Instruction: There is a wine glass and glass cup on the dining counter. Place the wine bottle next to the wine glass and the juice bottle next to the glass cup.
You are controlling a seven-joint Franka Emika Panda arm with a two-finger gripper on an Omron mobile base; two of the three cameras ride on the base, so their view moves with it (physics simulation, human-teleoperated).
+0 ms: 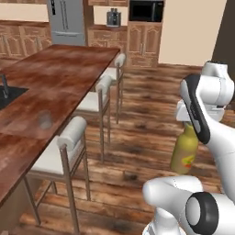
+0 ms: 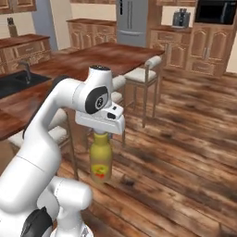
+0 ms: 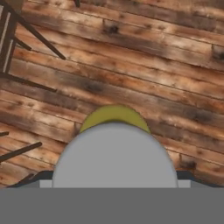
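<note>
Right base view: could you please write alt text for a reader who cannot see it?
The gripper holds a juice bottle by its top, hanging above the wooden floor. Behind the arm stand stools along the dining counter.

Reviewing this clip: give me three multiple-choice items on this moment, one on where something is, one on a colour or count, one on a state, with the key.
1. Where is the glass cup?
A. on the dining counter
B. on the floor
C. on a stool

2. What colour is the juice bottle?
A. green
B. mustard yellow
C. blue

3. How is the juice bottle now?
A. lying on the floor
B. standing beside the cup
C. hanging upright in the tool, off the floor

Key: 1 A, the cup stands on the wood top near the sink. 2 B, both base views show a yellow body. 3 C, it hangs under the hand with the planks below.
</note>
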